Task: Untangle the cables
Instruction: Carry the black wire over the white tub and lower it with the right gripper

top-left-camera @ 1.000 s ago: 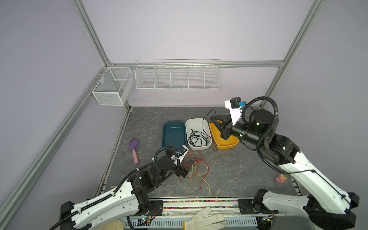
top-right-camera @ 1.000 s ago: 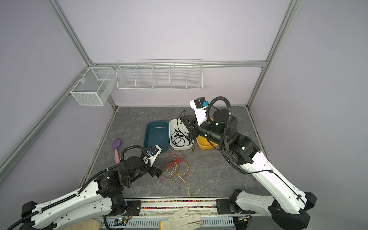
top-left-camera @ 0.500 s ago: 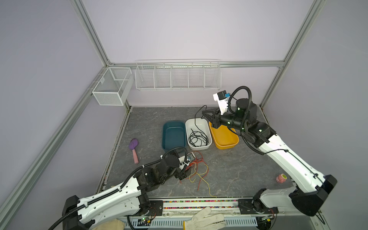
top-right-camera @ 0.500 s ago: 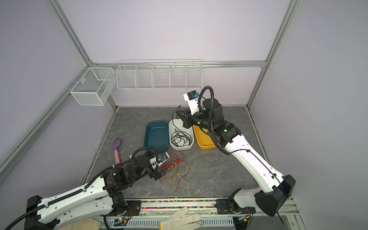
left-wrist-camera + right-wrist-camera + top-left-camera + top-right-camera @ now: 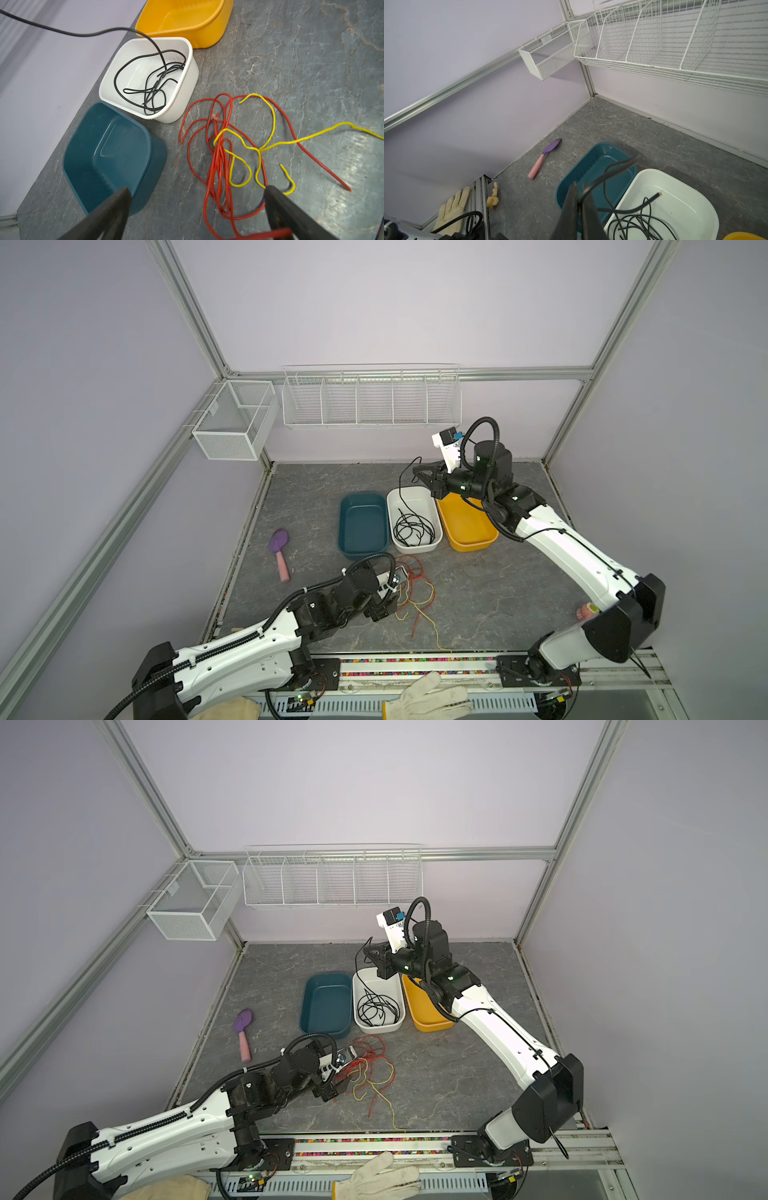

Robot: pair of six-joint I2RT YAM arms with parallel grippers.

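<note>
Right hand pinched shut on the black cable, above the white tub at its 12 o'clock end; the rest coils inside. Left hand gapes wide over the red and yellow cables, at that tub's 6 o'clock. A teal tub sits at its 9 o'clock. Only the left wrist view shows a red strand crossing between the left fingers.

No word, label, brand or number could be read in any view. The yellow cable bore a few small dark marks along its sheath in the left wrist view, too fine to make out as letters or figures.
</note>
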